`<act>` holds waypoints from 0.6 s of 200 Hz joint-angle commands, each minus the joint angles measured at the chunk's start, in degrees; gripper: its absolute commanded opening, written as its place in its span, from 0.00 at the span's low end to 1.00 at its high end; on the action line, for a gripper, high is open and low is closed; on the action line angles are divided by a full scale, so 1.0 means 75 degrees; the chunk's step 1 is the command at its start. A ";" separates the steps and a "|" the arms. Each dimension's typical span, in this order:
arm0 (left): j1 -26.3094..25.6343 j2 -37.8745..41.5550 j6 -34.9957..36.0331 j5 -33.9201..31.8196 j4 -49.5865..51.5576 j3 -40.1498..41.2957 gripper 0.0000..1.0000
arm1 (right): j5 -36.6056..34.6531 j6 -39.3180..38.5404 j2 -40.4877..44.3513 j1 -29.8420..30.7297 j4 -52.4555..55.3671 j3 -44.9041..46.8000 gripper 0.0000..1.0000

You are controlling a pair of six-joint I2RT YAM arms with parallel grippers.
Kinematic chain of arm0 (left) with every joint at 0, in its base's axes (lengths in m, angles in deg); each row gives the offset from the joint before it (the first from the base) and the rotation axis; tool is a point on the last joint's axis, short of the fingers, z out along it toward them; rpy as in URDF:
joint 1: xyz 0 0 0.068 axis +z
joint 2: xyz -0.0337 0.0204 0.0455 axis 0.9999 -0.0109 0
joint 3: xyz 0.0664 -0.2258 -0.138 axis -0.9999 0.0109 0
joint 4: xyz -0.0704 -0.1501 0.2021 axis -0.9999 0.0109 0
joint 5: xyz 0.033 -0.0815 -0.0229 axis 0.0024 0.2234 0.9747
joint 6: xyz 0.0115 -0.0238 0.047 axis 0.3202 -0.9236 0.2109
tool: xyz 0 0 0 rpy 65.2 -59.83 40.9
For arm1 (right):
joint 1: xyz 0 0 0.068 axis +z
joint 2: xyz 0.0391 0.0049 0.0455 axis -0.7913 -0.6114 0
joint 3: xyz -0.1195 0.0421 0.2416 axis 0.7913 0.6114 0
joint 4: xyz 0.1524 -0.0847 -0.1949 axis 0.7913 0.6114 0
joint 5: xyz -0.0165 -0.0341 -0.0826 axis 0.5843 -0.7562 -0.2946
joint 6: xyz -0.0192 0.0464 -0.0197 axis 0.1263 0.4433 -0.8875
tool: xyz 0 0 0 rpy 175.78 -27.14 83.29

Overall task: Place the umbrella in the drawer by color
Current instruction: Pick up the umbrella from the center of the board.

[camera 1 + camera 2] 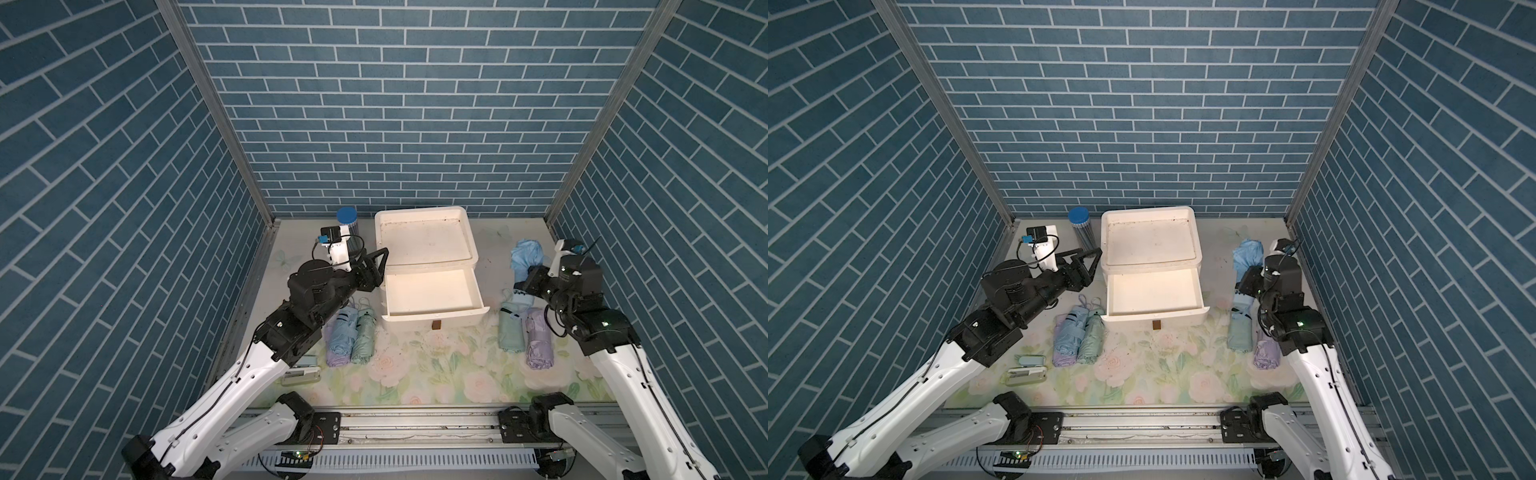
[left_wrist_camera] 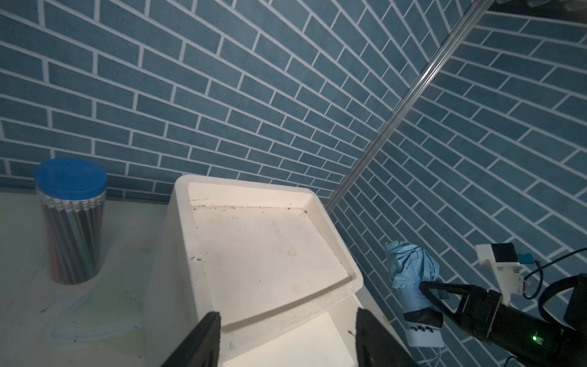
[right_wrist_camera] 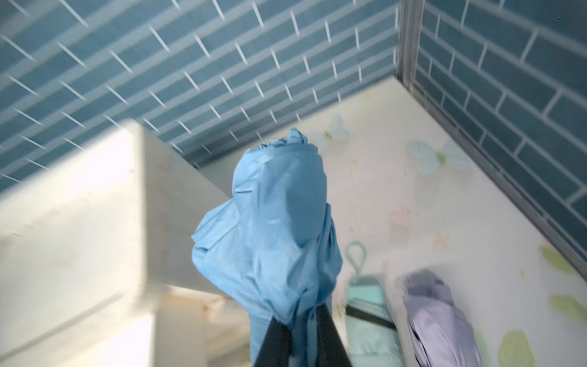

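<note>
blue umbrella [image 1: 525, 251]: nearly upright, canopy end up, just right of the drawer unit [image 1: 419, 211]
right gripper [image 3: 298, 333]: clamped on the blue umbrella's lower part, above its handle
left gripper [image 1: 379, 266]: jaws apart, holding nothing, close beside the drawer unit's left wall
drawer [image 1: 432, 318]: open at the drawer unit's front

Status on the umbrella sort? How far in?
Done: drawer pulled open, empty. In hand: right claw shut on the blue umbrella, held upright; left claw open by the drawer. Left: none stowed; blue-lilac umbrella, green umbrella, mint umbrella, purple umbrella lie on the mat.
</note>
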 commanded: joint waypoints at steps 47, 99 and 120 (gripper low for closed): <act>-0.0041 -0.0995 -0.0353 0.3890 -0.2526 -0.0216 0.85 | 0.3934 0.2365 0.0361 0.1063 -0.6225 0.0985 0.00; -0.0579 -0.1676 -0.0378 0.4241 -0.3309 -0.0102 0.90 | 0.3528 0.2520 -0.0530 0.2995 -0.7589 0.0984 0.00; -0.0657 -0.1834 -0.0433 0.4018 -0.3493 0.0025 0.93 | 0.3393 0.2521 -0.0627 0.3310 -0.7890 0.1075 0.00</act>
